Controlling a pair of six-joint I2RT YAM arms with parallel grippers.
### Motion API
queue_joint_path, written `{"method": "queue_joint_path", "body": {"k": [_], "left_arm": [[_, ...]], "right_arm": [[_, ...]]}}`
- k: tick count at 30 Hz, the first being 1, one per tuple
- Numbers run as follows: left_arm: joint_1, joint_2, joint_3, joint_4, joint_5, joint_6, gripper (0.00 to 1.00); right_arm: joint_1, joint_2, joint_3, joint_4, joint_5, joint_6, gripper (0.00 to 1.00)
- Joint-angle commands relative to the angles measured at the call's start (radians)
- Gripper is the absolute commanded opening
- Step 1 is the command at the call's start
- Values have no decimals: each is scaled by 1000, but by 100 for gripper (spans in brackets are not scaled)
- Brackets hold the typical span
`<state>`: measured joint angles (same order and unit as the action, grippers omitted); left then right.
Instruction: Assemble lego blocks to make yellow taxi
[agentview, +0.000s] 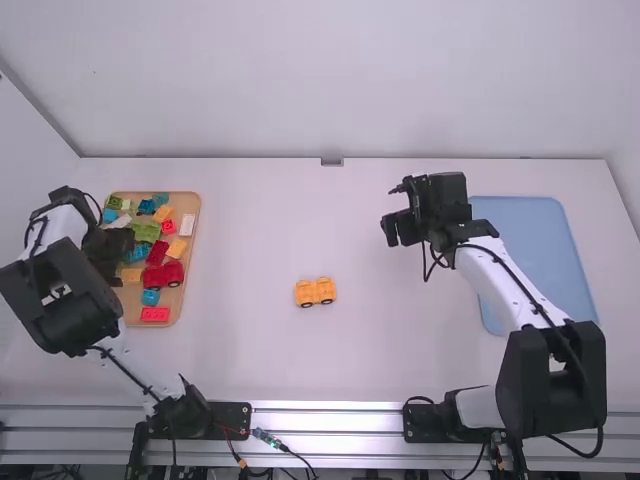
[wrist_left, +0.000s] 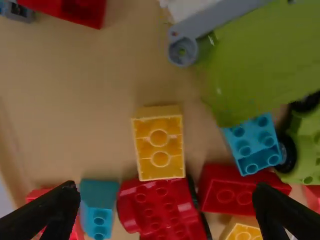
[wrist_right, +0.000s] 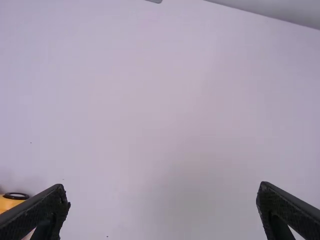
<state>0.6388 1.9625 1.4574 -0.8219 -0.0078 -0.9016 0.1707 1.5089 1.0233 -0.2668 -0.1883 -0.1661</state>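
Note:
Over the wooden tray's left part is my left gripper (agentview: 112, 262); in the left wrist view, the left gripper (wrist_left: 166, 202) is open above loose blocks. A yellow block (wrist_left: 159, 143) lies upside down with its open underside showing, beside a red wheeled piece (wrist_left: 162, 207). The yellow car base (agentview: 315, 292) with black wheels stands mid-table. My right gripper (agentview: 396, 212) is above the table, up and to the right of the car base; in the right wrist view, the right gripper (wrist_right: 164, 200) is open with nothing between its fingers, the car base (wrist_right: 11, 201) at the lower left.
The wooden tray (agentview: 190, 262) at the left holds several red, blue, green, white and yellow blocks. A green plate piece (agentview: 146, 231) lies among them. A blue tray (agentview: 545, 245) lies at the right, partly beneath the right arm.

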Motion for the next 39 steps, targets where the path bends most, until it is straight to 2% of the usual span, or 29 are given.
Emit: {"method": "queue_joint_path", "body": {"k": [1,9,20,25,27,39], "left_arm": [[-34,13,-18,8,-49,-40,92],[-42,13,-46,25,-87,-51,86],[-42,13,-110,77,-115,-52,86],[-29,13,-143,111,-113,-51,79],[-23,13,-149,125,-113,-44,72],[-31,13,-150,143,-113,-44,69]], "right_arm": [[-2,-22,17,-6,2,0,99],[-2,-22,17,-10,2,1,99],[-2,-22,17,-11,2,0,99],[-2,-22,17,-11,2,0,99],[-2,-22,17,-11,2,1,99],[5,-22,17,-11,2,1,99]]}}
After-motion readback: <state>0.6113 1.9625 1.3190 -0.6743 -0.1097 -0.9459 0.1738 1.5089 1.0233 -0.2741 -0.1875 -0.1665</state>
